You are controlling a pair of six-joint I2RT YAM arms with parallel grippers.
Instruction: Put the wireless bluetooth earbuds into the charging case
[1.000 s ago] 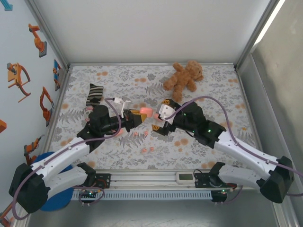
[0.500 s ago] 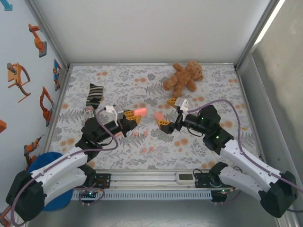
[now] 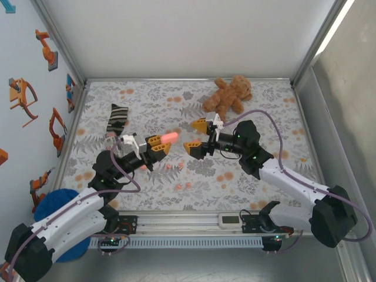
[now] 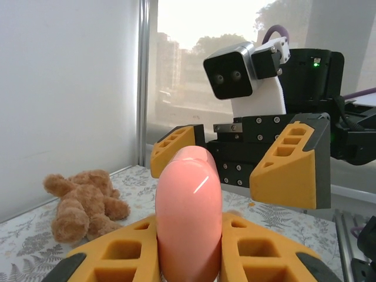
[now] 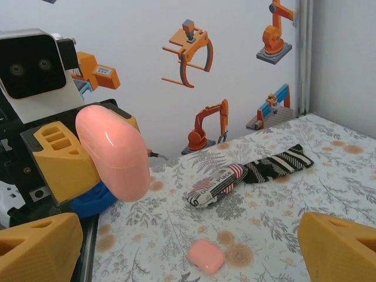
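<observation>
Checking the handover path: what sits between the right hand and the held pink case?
Nothing: in the top view the gap from right hand to pink case, in the left hand, is bare.

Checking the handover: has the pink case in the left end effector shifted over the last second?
Yes. The pink case has drifted slightly left, toward the striped sock, in the top view.

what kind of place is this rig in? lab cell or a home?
Looks like an enclosed robot test cell, not a home: white panel walls in an aluminium frame, robot-arm stickers on one wall, and a floral cloth with props like a teddy bear.
</observation>
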